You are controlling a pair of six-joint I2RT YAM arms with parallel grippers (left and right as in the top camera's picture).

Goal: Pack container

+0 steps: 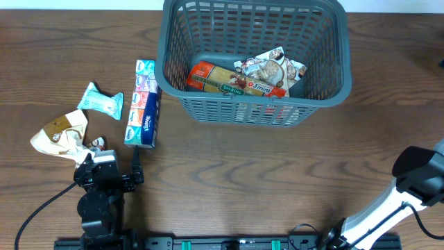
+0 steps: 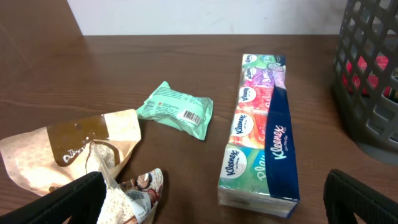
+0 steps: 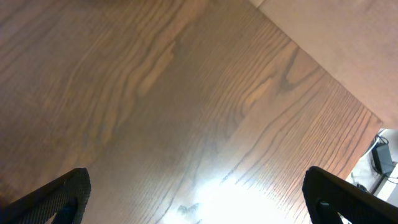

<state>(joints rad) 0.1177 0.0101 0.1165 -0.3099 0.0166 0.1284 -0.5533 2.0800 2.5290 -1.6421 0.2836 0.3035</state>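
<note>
Overhead, the container (image 1: 253,111) stands upright at the far middle of the table (image 1: 243,180). An orange-red packet (image 1: 214,78) and a white crinkled packet (image 1: 274,68) lie on its base, touching each other. Outside it, a tissue pack (image 1: 143,104) lies lengthwise just beside its left wall. Farther left are a teal packet (image 1: 101,101) and a beige bag (image 1: 61,133), with a small printed packet (image 1: 96,144) at the bag's near edge. The left pincer (image 1: 109,161) sits near the front edge, just nearer than the bag and the tissue pack, its jaws spread wide with nothing between them. Only the right arm (image 1: 388,205) shows at the front right corner, and its pincer cannot be made out from above. From the left wrist, the black fingers (image 2: 65,199) stand at the two bottom corners, fully released. The tissue pack lies ahead between them, and its Kleenex print, small from above, is plain here. The left finger overlaps the beige bag and the small printed packet in this view, but I cannot tell whether it touches them. A slice of the container's lattice wall shows at the right edge. From the right wrist, the right pincer (image 3: 199,202) is spread just as wide above the table's wood grain, gripping nothing.
</note>
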